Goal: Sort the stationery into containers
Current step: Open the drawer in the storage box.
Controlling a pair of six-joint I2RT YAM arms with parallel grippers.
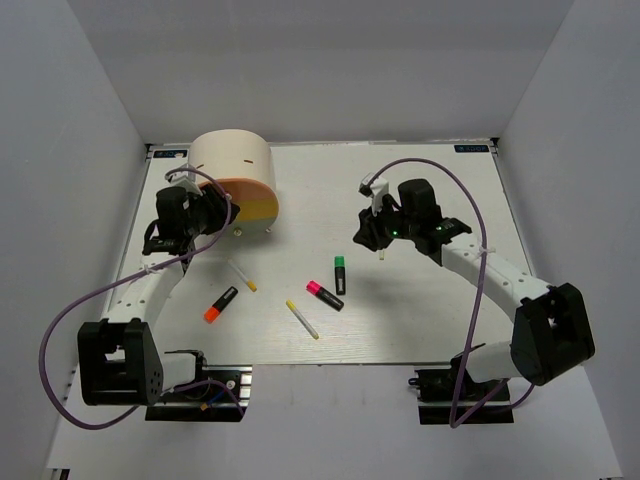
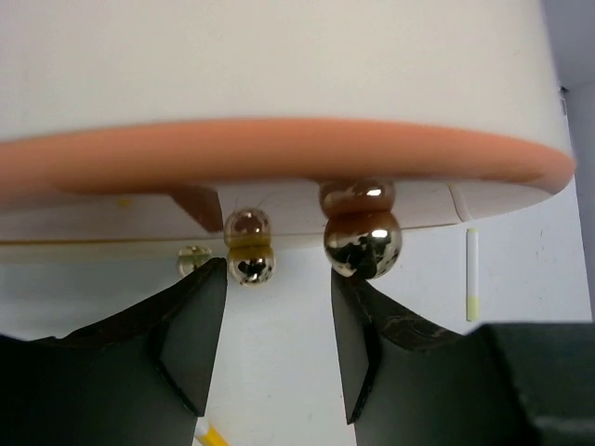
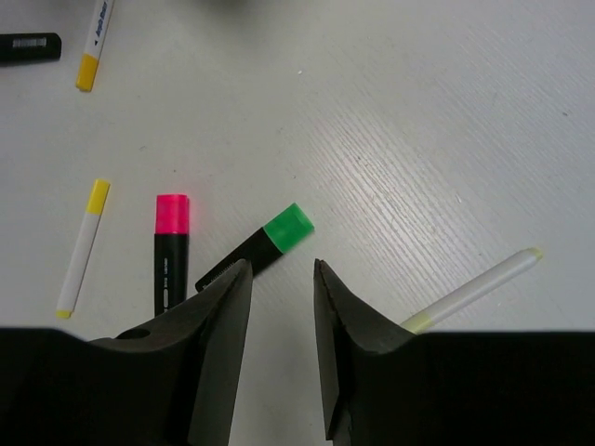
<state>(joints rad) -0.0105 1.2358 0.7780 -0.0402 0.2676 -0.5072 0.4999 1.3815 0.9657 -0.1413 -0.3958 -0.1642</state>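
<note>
The beige half-cylinder cabinet (image 1: 232, 160) stands at the far left, with its orange drawer front (image 2: 279, 153) and round metal knobs (image 2: 363, 242) toward my left gripper. My left gripper (image 2: 279, 274) (image 1: 213, 213) is open and empty, right in front of the knobs. On the table lie an orange-capped highlighter (image 1: 221, 304), a pink-capped one (image 1: 324, 295) (image 3: 170, 251), a green-capped one (image 1: 340, 274) (image 3: 260, 246) and white pens (image 1: 241, 275) (image 1: 302, 319) (image 3: 82, 246). My right gripper (image 3: 281, 269) (image 1: 372, 235) is open and empty, above the table near the green highlighter. No eraser shows.
Another white pen (image 3: 474, 290) lies partly under my right finger. A white pen (image 2: 472, 274) lies on the table past the cabinet's right edge. White walls enclose the table (image 1: 440, 320) on three sides.
</note>
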